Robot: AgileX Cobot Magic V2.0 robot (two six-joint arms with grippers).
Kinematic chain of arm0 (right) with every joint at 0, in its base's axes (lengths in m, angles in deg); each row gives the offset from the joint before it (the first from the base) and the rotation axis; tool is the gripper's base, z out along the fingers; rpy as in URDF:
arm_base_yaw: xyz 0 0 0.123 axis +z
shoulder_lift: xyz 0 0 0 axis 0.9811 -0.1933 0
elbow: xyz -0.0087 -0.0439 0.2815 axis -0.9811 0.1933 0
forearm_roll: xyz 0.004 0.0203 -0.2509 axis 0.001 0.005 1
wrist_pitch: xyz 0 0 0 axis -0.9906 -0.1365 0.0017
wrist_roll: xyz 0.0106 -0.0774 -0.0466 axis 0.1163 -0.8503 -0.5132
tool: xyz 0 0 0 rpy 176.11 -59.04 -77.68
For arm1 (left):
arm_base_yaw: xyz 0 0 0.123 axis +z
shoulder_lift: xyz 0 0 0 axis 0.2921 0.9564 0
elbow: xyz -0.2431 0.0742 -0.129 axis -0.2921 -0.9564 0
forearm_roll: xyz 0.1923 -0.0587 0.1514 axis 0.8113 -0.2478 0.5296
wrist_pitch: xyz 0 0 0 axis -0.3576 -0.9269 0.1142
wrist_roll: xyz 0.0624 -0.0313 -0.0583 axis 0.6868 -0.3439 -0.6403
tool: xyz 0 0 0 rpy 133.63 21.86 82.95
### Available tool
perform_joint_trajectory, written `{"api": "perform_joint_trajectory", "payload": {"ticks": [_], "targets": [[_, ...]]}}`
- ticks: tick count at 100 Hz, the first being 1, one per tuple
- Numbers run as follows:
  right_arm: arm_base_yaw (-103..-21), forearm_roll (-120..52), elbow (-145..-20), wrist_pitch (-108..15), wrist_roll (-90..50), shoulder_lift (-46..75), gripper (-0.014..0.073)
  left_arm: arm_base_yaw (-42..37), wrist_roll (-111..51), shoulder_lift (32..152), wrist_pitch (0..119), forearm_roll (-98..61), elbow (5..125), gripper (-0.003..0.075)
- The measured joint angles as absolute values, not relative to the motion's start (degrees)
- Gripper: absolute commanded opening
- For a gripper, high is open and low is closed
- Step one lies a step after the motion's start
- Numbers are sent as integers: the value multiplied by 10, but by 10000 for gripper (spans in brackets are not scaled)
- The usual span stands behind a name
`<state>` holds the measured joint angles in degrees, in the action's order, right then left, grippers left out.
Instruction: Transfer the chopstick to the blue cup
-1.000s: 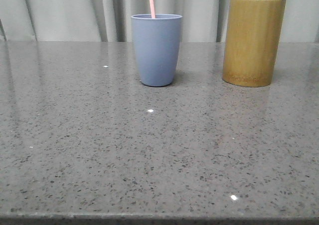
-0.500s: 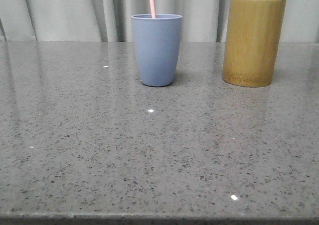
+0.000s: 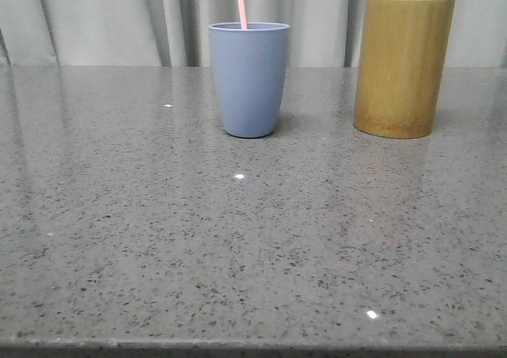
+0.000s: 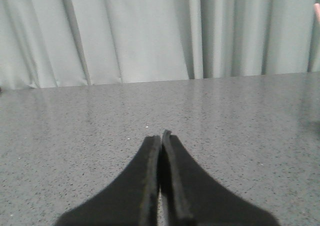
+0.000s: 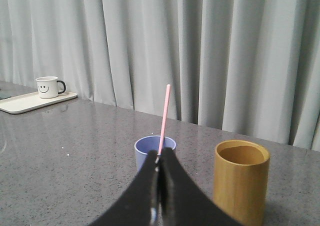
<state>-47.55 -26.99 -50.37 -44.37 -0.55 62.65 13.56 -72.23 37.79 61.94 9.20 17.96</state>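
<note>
The blue cup (image 3: 249, 81) stands upright at the back middle of the table. One pale pink chopstick (image 3: 240, 1) stands in it, leaning slightly and running out of the top of the front view. In the right wrist view the cup (image 5: 145, 147) and chopstick (image 5: 164, 116) show just beyond my right gripper (image 5: 159, 157), which is shut and holds nothing. My left gripper (image 4: 161, 135) is shut and empty above bare table. Neither gripper shows in the front view.
A taller yellow-brown bamboo cylinder (image 3: 402, 65) stands right of the blue cup, open-topped with nothing showing inside it (image 5: 241, 181). A white smiley mug (image 5: 48, 87) sits on a pale tray (image 5: 20, 103) far off to the left. Grey curtains hang behind the speckled table (image 3: 238, 239).
</note>
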Motion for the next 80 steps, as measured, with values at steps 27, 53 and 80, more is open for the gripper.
{"api": "perform_joint_trajectory", "payload": {"ticks": [27, 53, 80], "targets": [[-476, -270, -504, -444, -5, 626, -60, 165, -713, 345, 671, 71, 76, -19], [-476, -270, -503, -444, -5, 626, -60, 170, -711, 345, 671, 68, 76, -19], [-476, -270, -503, -444, -5, 626, -60, 170, -711, 345, 671, 68, 76, -19]]}}
